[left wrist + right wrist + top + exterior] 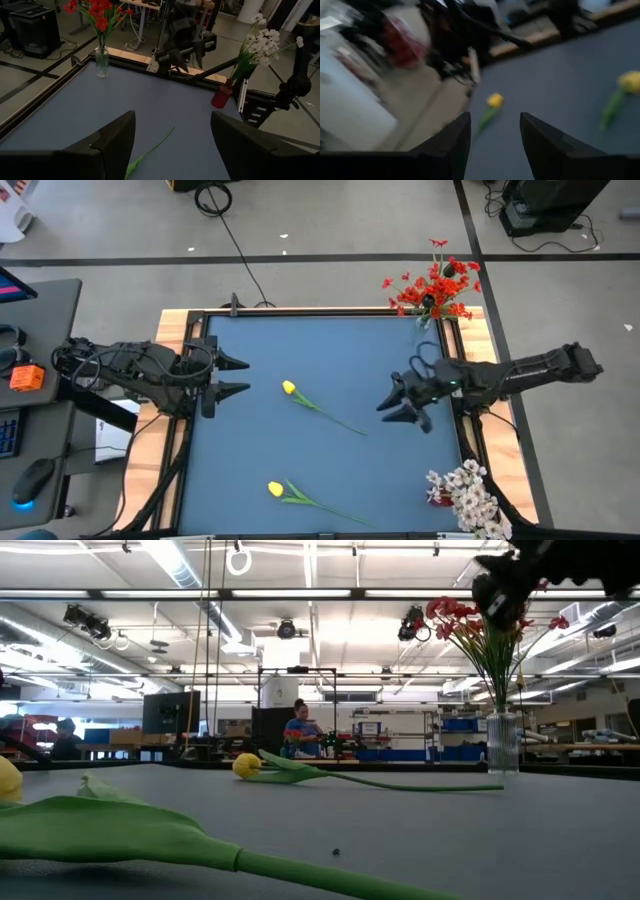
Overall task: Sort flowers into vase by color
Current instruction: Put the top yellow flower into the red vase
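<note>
Two yellow tulips: both lie flat on the blue surface (pixel 250 440), neither touched by a claw.
Upper tulip (pixel 289 388): between the two claws, nearer the left claw; its stem runs toward the right claw and ends short of it.
Lower tulip (pixel 275 489): near the surface's front edge, well apart from both claws, stem pointing right.
Left claw (pixel 236 376): released, fingers spread wide with nothing between them, high over the surface's left side, pointing toward the upper tulip.
Right claw (pixel 394 403): parted and empty, over the surface's right side, pointing toward the tulips.
Red flowers (pixel 433 284): upright in a clear glass vase (pixel 102 62) at the far corner, behind the right claw.
Whitish-pink flowers (pixel 470 495): in a red vase (pixel 220 96) at the near right corner, to the other side of the right claw.
Background: a person sits in the room beyond the surface, far from both claws.
</note>
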Action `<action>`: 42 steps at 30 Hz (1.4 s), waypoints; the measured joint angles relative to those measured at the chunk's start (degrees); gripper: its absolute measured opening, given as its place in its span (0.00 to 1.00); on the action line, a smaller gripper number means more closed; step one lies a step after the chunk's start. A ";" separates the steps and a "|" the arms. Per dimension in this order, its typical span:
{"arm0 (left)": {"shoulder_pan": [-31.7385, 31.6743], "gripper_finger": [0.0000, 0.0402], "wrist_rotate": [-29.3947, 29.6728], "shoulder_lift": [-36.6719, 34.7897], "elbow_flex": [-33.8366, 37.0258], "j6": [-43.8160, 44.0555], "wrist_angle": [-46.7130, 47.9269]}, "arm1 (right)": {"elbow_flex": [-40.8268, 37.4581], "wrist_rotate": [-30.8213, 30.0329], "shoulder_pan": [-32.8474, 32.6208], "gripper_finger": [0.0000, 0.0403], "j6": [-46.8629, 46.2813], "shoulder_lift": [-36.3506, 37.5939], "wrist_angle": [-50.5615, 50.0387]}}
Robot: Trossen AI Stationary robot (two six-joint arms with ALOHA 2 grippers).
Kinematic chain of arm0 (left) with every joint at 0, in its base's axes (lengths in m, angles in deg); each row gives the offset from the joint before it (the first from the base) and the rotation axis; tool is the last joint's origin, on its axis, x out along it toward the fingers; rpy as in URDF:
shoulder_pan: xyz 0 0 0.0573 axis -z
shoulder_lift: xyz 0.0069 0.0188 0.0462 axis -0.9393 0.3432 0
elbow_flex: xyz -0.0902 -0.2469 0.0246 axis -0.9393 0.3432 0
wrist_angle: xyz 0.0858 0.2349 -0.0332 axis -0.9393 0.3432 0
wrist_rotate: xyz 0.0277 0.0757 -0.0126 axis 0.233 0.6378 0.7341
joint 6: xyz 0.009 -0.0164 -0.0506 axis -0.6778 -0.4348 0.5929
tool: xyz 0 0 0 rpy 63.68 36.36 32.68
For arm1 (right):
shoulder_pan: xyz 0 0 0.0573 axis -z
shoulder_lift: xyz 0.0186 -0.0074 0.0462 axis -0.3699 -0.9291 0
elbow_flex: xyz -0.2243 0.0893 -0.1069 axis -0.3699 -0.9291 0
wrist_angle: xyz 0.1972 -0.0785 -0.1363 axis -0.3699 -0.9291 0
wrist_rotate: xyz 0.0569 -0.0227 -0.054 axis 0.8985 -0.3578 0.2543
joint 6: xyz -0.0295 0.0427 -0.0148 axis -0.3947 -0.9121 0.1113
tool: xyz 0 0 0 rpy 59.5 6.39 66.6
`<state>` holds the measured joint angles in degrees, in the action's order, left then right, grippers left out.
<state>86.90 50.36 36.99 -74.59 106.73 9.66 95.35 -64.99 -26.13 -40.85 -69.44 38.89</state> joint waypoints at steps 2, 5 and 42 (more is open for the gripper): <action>-0.02 0.66 0.02 0.00 0.00 0.00 -0.04 | 4.48 -1.56 0.39 0.44 2.04 -4.19 -5.73; -0.02 0.66 0.01 0.00 0.00 0.00 -0.02 | 11.24 -4.42 0.82 0.44 2.85 -12.19 -11.81; -0.01 0.66 0.01 0.00 0.00 -0.02 0.00 | 67.23 -9.83 9.47 0.46 6.73 -79.26 -44.30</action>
<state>86.89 50.37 36.99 -74.59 106.72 9.66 162.58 -74.82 -16.66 -34.12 -148.71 -5.42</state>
